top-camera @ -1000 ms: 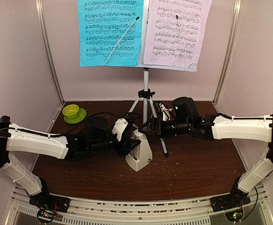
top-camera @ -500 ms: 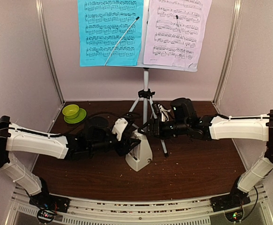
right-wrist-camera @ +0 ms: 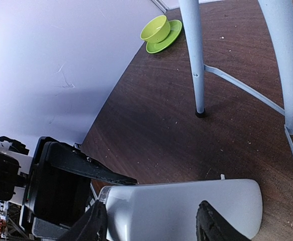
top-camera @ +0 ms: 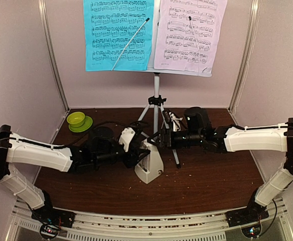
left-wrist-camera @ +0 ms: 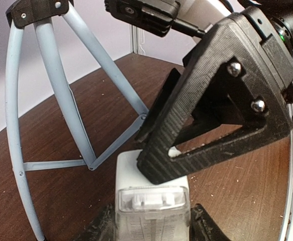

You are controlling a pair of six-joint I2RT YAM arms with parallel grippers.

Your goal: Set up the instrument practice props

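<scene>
- The smooth cream pyramid metronome (top-camera: 150,168) is stood upright on the table (top-camera: 211,181), before the silver tripod (top-camera: 157,108).
- It is clamped between the dark fingers of the left tool (left-wrist-camera: 153,228).
- Its top is straddled by the ribbed black right tool (right-wrist-camera: 150,223); whether it is gripped cannot be told.
- The right tool is barely moved since a second ago.

Dark brown wooden table (top-camera: 211,186) across the lower half of my top view, lime-green saucer (top-camera: 87,124) at its upper left by the wall, silver tripod (top-camera: 157,101) feet planted at centre back, cream metronome (top-camera: 151,170) upright just in front of them, pale crumbs scattered over the surface as far as I can see.
</scene>
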